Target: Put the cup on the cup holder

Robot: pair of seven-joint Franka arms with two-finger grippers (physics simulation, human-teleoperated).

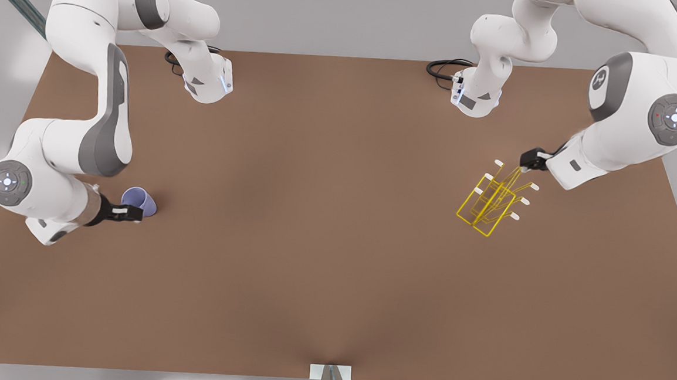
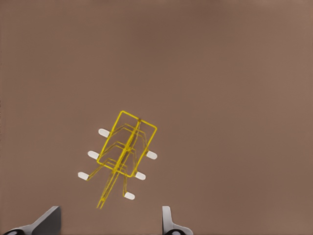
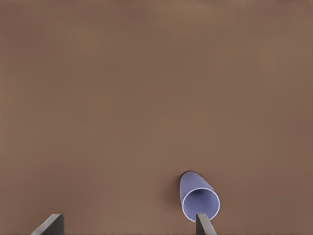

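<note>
Reading the wrist views: right gripper (image 1: 131,213) is the one at lower left of the front view, beside the cup (image 1: 140,202); left gripper (image 1: 533,162) is at the front view's right, over the cup holder (image 1: 492,200).

Right gripper: fingers spread wide, nothing held. One fingertip (image 3: 205,223) sits at the cup's rim, the other is well apart, so the cup is off-centre between them, not bracketed. Front view agrees: jaws just beside the cup, touching or nearly, can't tell which.

The cup (image 3: 198,196) sits on the brown table (image 1: 312,241), open mouth toward the wrist camera. It's upright.

Left gripper: fingers (image 2: 168,223) spread, empty, hovering above the cup holder (image 2: 126,149), waiting. Holder stands on its rectangular base, white-tipped prongs slanting out both sides, well apart from the cup across the table.

Handling, my estimate:
- cup looks light, rigid, thin-walled, smooth; taper means a squeeze can slide toward the narrow end
- grip across the wall near the rim, or pinch one wall inside/outside; re-centre first
- moderate force, it'll likely skid if nudged
- holder is thin wire, light, probably shifts if bumped; lower the mouth over a prong gently
</note>
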